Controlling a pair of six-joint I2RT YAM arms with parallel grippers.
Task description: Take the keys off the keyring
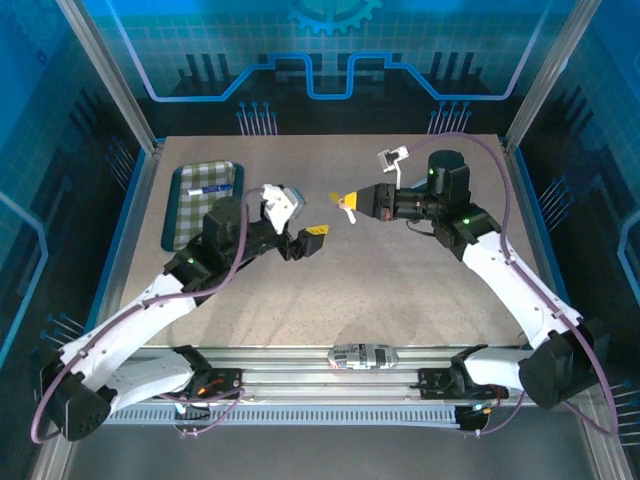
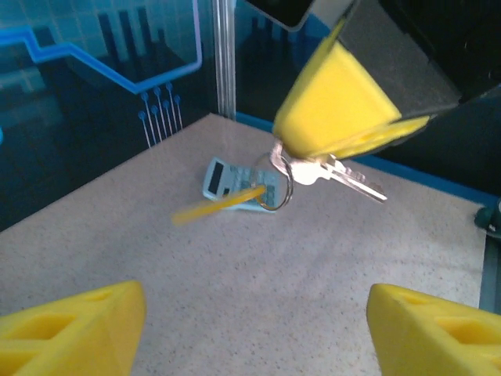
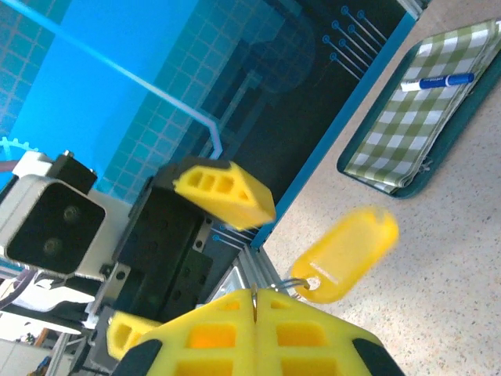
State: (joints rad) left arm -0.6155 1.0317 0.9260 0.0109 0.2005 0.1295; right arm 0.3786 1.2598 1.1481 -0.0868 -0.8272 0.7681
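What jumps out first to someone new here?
The right gripper, in mid-air at centre, is shut on the keyring, with silver keys and a yellow tag dangling. The left gripper hangs open close beside it. Back left, a tray lined with green checked cloth holds a blue pen.

Speckled beige table (image 1: 400,290) — a teal tray (image 1: 209,166) at its far-left corner, a calculator (image 2: 235,182) lying flat.

Top camera, high behind the arm bases, looks down over the whole surface (image 1: 380,290). Left wrist camera closely faces the right end effector (image 2: 348,135); right wrist camera faces the left end effector (image 3: 178,262).
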